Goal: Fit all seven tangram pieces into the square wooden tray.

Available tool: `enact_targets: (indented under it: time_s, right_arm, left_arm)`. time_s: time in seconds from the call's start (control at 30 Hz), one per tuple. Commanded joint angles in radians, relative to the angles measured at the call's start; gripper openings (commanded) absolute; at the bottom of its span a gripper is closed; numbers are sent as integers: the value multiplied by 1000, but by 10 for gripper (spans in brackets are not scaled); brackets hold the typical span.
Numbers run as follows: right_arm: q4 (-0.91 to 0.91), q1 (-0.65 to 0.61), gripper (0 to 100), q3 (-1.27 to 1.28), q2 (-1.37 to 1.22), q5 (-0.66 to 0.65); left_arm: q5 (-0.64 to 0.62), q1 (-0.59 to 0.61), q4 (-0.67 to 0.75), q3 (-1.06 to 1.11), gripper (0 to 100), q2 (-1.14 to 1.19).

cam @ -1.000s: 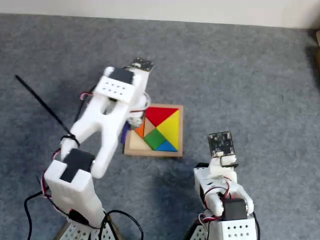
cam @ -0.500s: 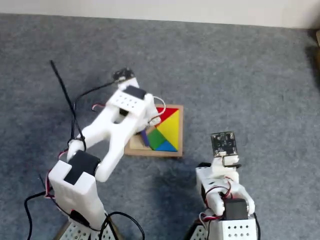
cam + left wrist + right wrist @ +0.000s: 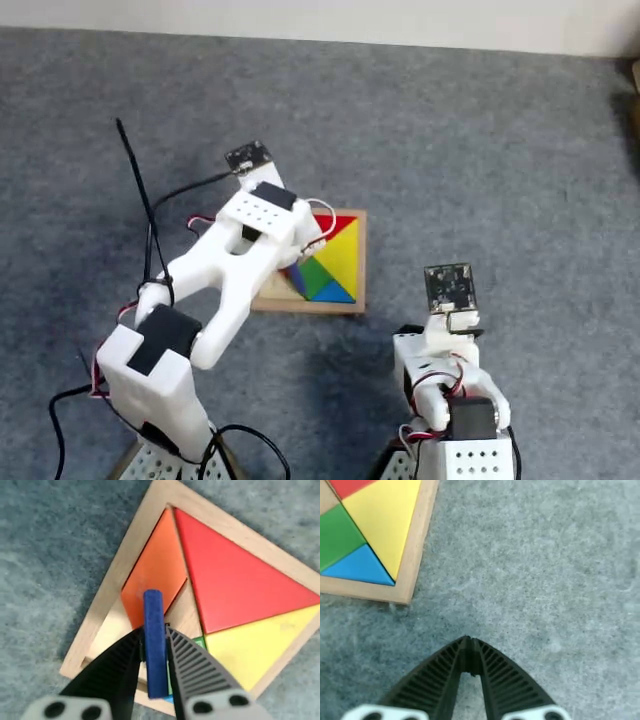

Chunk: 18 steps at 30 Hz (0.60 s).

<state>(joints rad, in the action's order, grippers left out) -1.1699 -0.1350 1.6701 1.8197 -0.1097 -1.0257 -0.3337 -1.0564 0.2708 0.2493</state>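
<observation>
Left wrist view: dark blue piece [image 3: 154,650] stands on edge, clamped between the left gripper [image 3: 154,631] jaws, above the square wooden tray [image 3: 116,580]. Below it a bare strip of tray floor, beside the orange piece [image 3: 155,570]. Red triangle [image 3: 235,580], yellow triangle [image 3: 250,650], green piece [image 3: 335,535] and light blue triangle [image 3: 355,567] lie flat in tray. Tray sits on grey carpet [image 3: 545,580], between the arms. Right gripper [image 3: 470,650] jaws closed, holding nothing, over carpet near the tray's corner, apart from it.
</observation>
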Motion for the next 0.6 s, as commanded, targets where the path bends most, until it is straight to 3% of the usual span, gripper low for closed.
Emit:
enact_targets:
  time_s: [0.0, 0.1, 0.4, 0.57]
  right_arm:
    - [-4, 12, 5, 105, 13, -9]
    - [-4, 12, 5, 105, 13, -9]
    - [-4, 12, 5, 105, 13, -9]
    - [-4, 12, 5, 105, 13, -9]
  left_arm:
    - [5, -33, -87, -48, 8, -45]
    - [64, -33, -141, -77, 8, -48]
    - [66, -30, -192, -157, 20, -44]
    - [43, -30, -158, -153, 192, -44]
